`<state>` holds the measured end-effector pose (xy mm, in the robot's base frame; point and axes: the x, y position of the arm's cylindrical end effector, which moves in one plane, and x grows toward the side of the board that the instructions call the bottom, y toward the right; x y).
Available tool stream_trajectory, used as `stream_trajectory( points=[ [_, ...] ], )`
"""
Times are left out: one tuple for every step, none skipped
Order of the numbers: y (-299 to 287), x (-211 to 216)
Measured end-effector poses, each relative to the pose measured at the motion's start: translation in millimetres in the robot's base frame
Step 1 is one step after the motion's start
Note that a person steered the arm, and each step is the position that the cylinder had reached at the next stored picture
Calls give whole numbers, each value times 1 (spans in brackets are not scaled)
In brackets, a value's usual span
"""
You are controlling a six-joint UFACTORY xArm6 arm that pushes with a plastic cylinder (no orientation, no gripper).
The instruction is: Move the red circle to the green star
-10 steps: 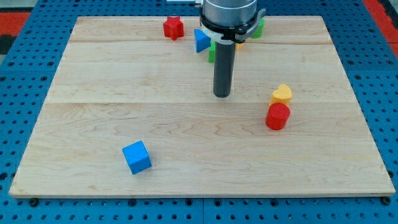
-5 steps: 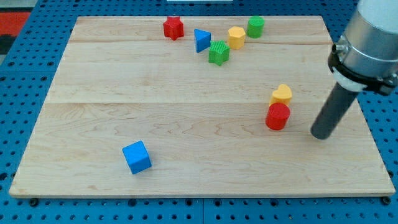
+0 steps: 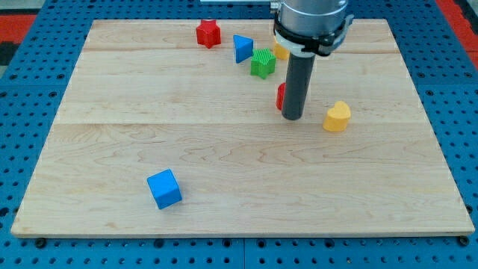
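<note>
You'll find my tip planted on the wooden board a little right of the frame's centre, in its upper half. There is no gripper to open or close here, only the dark rod coming down from the arm at the top of the frame.

The red circle sits tight against the rod's left side; you can see only a thin red sliver of it, the rest is hidden behind the rod. The green star lies above and slightly left of that sliver, near it but apart from it.

To the right of my tip, close by, rests the yellow heart-shaped block. Up along the top of the frame you have the red star, then the blue triangle just left of the green star, and a yellow block peeking out beside the arm, shape unclear. The blue cube sits alone in the lower left of the frame, well apart from everything else
</note>
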<state>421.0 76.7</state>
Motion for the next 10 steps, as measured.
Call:
stream_trajectory(
  points=[
    [0,-9],
    [9,-9],
    [52,-13],
    [46,-35],
    [7,-36],
    [-12,-36],
    [-9,-12],
    [-28,8],
    [-57,4],
    [-59,-14]
  ],
)
